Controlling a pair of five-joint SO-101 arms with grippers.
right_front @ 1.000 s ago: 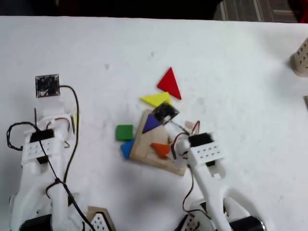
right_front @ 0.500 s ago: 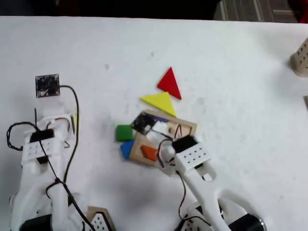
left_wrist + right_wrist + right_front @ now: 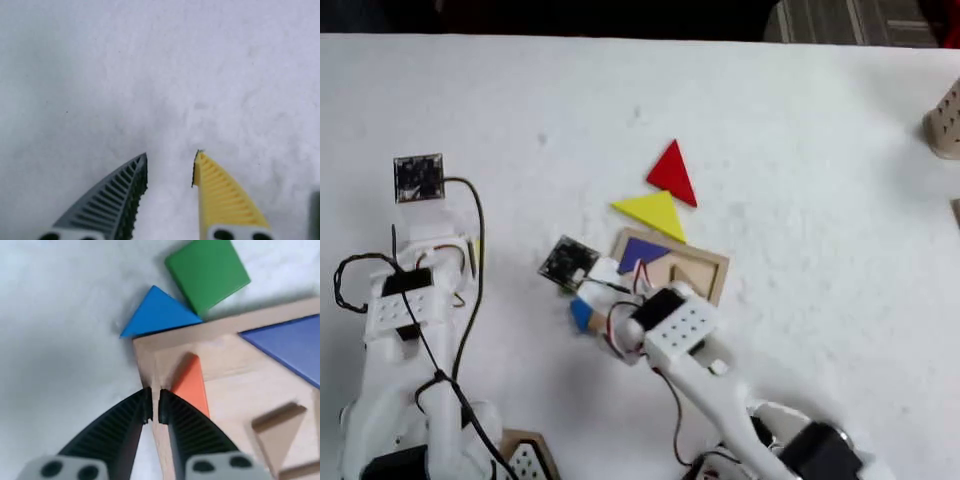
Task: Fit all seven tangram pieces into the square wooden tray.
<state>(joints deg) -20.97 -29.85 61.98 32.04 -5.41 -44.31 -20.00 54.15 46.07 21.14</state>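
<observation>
The square wooden tray [image 3: 705, 268] lies mid-table, and its corner rim [image 3: 146, 352] is also in the right wrist view. In it lie a purple piece [image 3: 642, 252] [image 3: 295, 345], an orange piece [image 3: 191, 384] and a wood-coloured triangle [image 3: 277, 430]. A blue triangle [image 3: 157, 316] [image 3: 582, 314] and a green square [image 3: 207, 272] rest just outside that corner. Beyond the tray are a yellow triangle [image 3: 652, 210] and a red triangle [image 3: 672, 172]. My right gripper [image 3: 154, 410] is shut, its tips over the corner rim beside the orange piece. My left gripper [image 3: 170, 160] is open over bare table.
The left arm [image 3: 405, 300] stands at the table's left side, away from the pieces. The right arm [image 3: 675, 325] lies across the tray's near-left corner. A pegged wooden block [image 3: 945, 122] sits at the far right edge. The white tabletop [image 3: 800, 150] stretches to the right.
The right arm swung left across the tray to its left corner. The tray has not moved. The left arm has not moved.
</observation>
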